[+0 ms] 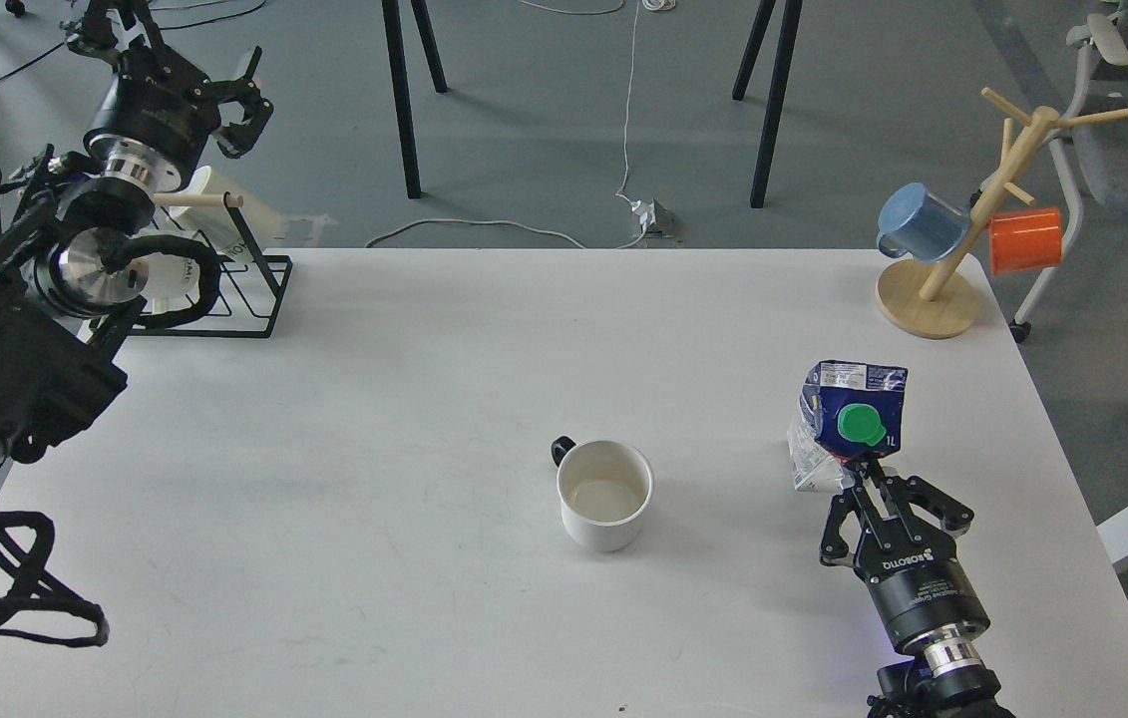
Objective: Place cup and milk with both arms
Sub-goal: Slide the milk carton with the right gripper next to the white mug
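A white cup point(605, 494) with a dark handle stands upright and empty at the middle of the white table point(404, 399). A blue and white milk carton point(848, 424) with a green cap stands at the right. My right gripper point(873, 477) is shut on the milk carton's lower part from the near side. My left gripper point(236, 105) is raised at the far left, beyond the table's back edge, with its fingers apart and empty.
A wooden mug tree point(972, 224) with a blue mug point(918, 221) and an orange mug point(1024, 239) stands at the back right corner. A black wire rack point(224, 284) holding a white jug sits at the back left, under my left arm.
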`<state>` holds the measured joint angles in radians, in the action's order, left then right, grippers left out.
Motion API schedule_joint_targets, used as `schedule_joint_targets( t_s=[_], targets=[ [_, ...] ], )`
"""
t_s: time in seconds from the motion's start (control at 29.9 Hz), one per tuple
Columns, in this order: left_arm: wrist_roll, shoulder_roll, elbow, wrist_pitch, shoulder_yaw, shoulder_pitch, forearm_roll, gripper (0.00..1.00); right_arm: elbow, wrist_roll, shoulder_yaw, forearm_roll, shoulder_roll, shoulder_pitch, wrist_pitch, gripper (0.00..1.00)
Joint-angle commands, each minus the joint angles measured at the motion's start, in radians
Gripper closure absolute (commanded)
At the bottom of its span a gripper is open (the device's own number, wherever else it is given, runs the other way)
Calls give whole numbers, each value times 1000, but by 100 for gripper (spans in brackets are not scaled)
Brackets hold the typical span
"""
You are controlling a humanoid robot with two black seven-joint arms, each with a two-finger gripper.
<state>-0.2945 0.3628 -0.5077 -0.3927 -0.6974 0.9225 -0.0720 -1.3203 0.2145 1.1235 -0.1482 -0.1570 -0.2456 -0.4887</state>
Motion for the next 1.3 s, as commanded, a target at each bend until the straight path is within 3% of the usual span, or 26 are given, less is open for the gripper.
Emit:
schedule_joint_targets(
  t_s=[0.0, 0.3, 0.64, 0.84, 1.1, 1.17, 1.24, 1.27],
  targets=[
    [0, 1, 0, 0, 7, 1, 0, 1, -33, 0, -53, -1, 11, 0, 0, 84],
    [-2, 21, 3, 3, 7, -1, 0, 1, -37, 0, -192, 6, 77, 11, 0, 83],
    [0, 21, 3, 2, 9, -16, 0, 1, 12, -1, -212, 15, 83, 20, 0, 82],
    [2, 21, 3, -1, 12, -18, 0, 1, 23, 2, -231, 15, 88, 40, 0, 75],
    [2, 21, 3, -3, 12, -18, 0, 1, 21, -1, -232, 13, 77, 42, 0, 46],
    [2, 21, 3, -5, 13, -18, 0, 1, 21, -3, -232, 13, 77, 40, 0, 31],
    [2, 21, 3, -6, 16, -19, 0, 1, 21, -3, -232, 15, 77, 40, 0, 3],
    [0, 21, 3, -6, 18, -19, 0, 1, 20, -3, -232, 15, 77, 39, 0, 3]
  ],
)
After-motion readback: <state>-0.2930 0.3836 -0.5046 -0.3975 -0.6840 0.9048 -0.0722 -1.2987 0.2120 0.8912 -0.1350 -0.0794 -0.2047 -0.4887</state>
